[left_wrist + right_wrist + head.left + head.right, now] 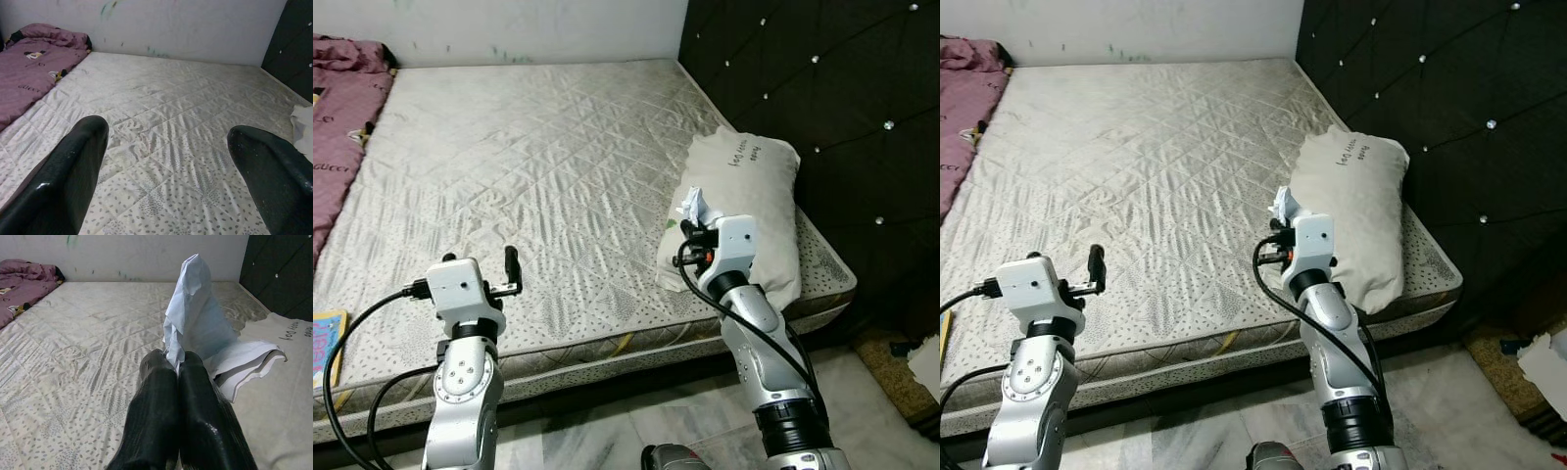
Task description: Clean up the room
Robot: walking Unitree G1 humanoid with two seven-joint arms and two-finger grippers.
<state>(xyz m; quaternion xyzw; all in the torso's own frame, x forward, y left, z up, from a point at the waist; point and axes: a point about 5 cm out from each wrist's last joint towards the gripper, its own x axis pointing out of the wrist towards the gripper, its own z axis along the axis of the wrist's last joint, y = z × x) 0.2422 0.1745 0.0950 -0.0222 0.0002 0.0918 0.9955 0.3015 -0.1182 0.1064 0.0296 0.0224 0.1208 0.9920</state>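
Observation:
My right gripper (176, 363) is shut on a crumpled white paper (198, 328), held above the near right part of the mattress (538, 157). The same paper (693, 206) sticks up from the fingers beside a cream pillow (749, 211). My left gripper (168, 137) stands open over the near edge of the mattress, with nothing between its fingers (512, 262).
A purple blanket (340, 117) lies bunched at the far left of the bed. A black tufted headboard (822, 98) stands along the right side. A colourful book (323, 343) lies at the near left. White litter (925, 360) sits on the floor at the right.

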